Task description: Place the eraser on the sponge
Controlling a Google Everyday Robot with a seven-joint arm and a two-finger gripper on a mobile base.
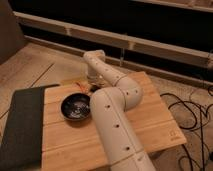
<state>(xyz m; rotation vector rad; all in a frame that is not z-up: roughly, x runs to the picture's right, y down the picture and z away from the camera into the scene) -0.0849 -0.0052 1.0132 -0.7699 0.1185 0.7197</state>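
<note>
My white arm [116, 125] reaches from the near edge across the wooden table [150, 120] to its far side. Its wrist bends down behind the black bowl [76, 106], and the gripper [89, 83] sits low over the table's far edge, mostly covered by the arm. Small orange-brown bits [79, 83] lie just left of it. Neither the eraser nor the sponge can be made out; the arm may be hiding them.
A large dark mat [20, 125] lies beside the table's left end. Black cables [192, 112] lie on the floor to the right. A low wall with a rail [125, 42] runs behind the table.
</note>
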